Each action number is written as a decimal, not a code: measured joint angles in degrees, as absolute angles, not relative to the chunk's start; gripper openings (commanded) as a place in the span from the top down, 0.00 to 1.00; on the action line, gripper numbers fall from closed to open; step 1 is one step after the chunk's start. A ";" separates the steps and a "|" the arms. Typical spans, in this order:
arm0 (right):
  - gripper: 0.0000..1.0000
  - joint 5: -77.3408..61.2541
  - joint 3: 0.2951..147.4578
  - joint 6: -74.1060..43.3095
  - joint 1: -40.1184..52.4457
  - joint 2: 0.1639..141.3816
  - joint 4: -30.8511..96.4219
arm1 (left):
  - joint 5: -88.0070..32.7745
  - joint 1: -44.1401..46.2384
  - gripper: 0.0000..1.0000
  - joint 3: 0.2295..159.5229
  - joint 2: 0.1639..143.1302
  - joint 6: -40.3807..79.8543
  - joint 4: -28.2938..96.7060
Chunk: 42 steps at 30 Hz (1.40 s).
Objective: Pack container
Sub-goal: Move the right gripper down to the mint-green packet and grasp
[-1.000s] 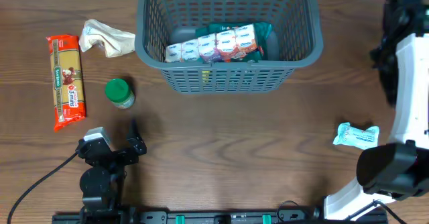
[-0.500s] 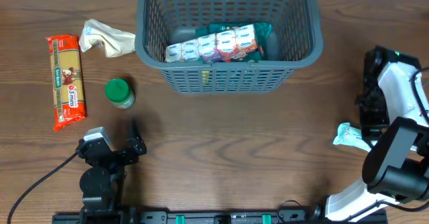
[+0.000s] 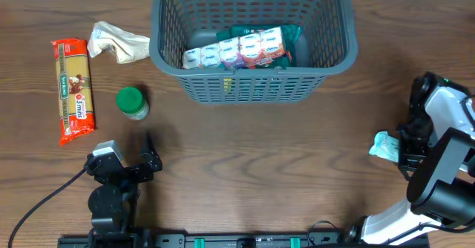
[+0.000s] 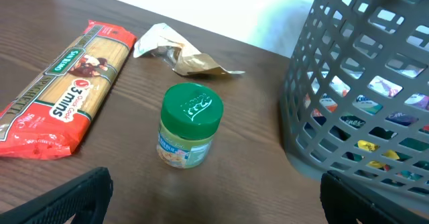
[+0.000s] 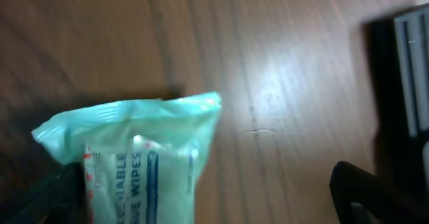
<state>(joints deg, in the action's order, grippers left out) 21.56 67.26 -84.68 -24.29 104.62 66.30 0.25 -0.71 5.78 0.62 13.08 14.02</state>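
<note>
- We are finding the container (image 3: 252, 85) standing at the far edge of the table (image 3: 245, 174). It is ahead and to the right of the left claw (image 4: 214, 184), and ahead and to the left of the right claw (image 5: 208, 184), well apart from both.
- We are seeing a row of tissue packs (image 3: 236, 53) lying on its floor, against the wall nearest the claws.
- The left claw is hovering low over the table with its fingers standing wide apart and nothing between them.
- A green-lidded jar (image 4: 190, 127) is standing upright just ahead of the left claw.
- A pasta packet (image 4: 64, 96) is lying flat ahead and to the left of that claw.
- A crumpled pouch (image 4: 177, 49) is lying beyond the jar, near the container's left wall.
- The right claw is hanging close over the table, its fingers spread apart.
- A wipes packet (image 5: 141, 163) is lying between those fingers, close to the one at the picture's left. We cannot tell whether it is touching that finger.
</note>
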 measured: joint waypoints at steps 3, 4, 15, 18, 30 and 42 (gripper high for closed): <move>0.01 20.78 65.98 -82.15 -24.29 104.62 62.30 | 0.27 -0.71 0.01 5.78 0.62 13.08 14.02; 0.01 20.58 65.65 -80.99 -24.29 104.62 61.12 | 0.25 -0.71 0.02 5.78 0.62 13.06 14.02; 0.01 19.84 65.01 -74.61 -24.29 104.62 56.21 | 0.27 -0.71 0.01 5.78 0.62 13.06 14.02; 0.01 19.35 64.77 -74.28 -24.29 104.62 55.35 | 0.25 -0.71 0.01 5.78 0.62 13.06 14.02; 0.73 17.02 59.05 -73.95 -24.29 103.63 47.44 | 0.27 -0.71 0.01 5.78 0.62 13.06 14.02; 0.99 17.17 57.34 -70.85 -24.29 102.98 46.13 | 0.25 -0.71 0.01 5.78 0.62 13.06 14.02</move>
<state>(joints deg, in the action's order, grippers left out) 17.17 57.34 -70.85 -24.29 102.98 46.13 0.25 -0.71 5.78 0.62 13.06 14.02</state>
